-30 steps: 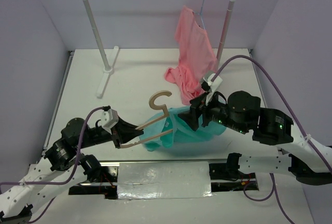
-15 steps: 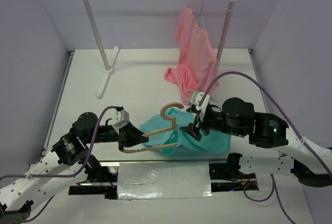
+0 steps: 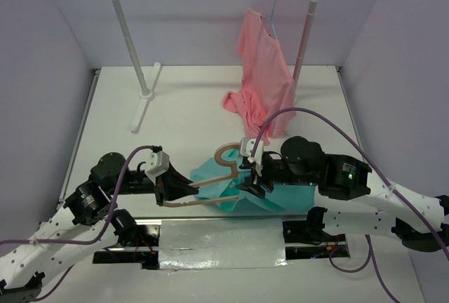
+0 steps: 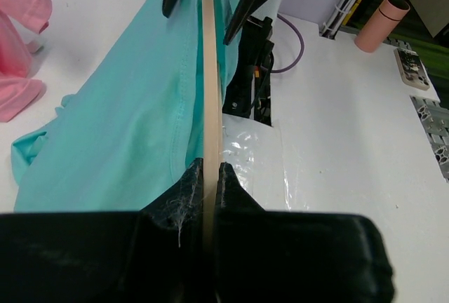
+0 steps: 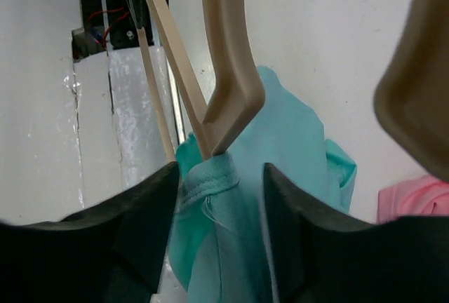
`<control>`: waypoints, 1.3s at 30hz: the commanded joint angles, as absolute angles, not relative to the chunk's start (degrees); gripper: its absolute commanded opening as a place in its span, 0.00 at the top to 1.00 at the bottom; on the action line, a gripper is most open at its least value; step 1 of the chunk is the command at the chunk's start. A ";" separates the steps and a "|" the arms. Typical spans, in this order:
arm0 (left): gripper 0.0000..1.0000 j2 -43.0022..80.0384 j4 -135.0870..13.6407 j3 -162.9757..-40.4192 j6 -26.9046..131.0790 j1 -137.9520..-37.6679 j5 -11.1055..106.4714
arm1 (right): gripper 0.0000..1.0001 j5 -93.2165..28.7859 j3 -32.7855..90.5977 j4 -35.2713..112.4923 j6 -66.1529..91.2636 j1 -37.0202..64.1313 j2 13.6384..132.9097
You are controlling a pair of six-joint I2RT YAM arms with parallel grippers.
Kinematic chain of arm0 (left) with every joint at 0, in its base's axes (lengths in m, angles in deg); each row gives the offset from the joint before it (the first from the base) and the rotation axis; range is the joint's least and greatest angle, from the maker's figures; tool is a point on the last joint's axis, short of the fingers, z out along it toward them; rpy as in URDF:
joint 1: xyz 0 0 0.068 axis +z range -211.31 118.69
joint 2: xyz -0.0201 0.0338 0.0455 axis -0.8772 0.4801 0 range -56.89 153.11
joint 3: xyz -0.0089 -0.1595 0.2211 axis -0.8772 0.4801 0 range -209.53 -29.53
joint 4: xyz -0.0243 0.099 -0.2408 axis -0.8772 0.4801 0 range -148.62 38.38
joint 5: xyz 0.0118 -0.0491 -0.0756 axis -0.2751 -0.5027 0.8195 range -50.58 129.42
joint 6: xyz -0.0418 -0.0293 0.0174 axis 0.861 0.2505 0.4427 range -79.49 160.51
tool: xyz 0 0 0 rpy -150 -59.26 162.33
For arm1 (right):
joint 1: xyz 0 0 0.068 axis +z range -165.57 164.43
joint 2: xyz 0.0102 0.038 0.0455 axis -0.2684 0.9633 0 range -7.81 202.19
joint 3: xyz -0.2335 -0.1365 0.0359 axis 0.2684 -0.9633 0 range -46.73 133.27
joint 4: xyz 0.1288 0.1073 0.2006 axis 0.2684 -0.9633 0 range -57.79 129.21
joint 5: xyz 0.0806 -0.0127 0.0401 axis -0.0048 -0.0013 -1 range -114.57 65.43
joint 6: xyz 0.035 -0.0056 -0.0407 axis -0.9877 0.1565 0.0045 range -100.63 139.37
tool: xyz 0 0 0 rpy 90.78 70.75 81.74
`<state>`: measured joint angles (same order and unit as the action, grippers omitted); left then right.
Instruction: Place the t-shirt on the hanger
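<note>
My left gripper (image 4: 208,171) clamps the hanger (image 4: 208,71) at lower centre; my right gripper (image 5: 221,171) is closing on the t-shirt (image 5: 298,145) mid-frame

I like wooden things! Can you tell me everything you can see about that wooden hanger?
The hanger is light tan wood, an open triangle of thin bars with a thick curved hook on top. It sits at a slant between the two arms. The left gripper is shut on one thin bar. The teal t-shirt is bunched against it just below the hook, where the right gripper straddles the cloth.
</note>
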<state>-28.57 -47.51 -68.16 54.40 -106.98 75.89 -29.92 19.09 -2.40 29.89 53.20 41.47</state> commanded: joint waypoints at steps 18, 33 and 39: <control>0.11 -20.33 -41.59 -89.00 51.94 -107.10 55.18 | 1.00 -28.20 12.34 11.08 24.56 53.42 34.83; 0.27 -23.58 -42.86 -77.98 63.44 -107.10 40.54 | 1.00 -4.44 17.87 9.15 13.48 50.96 38.16; 0.26 -18.49 -56.14 -66.89 69.77 -108.15 42.24 | 1.00 -3.22 17.08 10.81 11.82 50.79 38.60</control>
<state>-19.98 -45.04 -68.69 64.95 -107.40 41.05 -5.24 15.07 6.23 13.76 51.13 38.78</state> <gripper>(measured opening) 0.743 0.155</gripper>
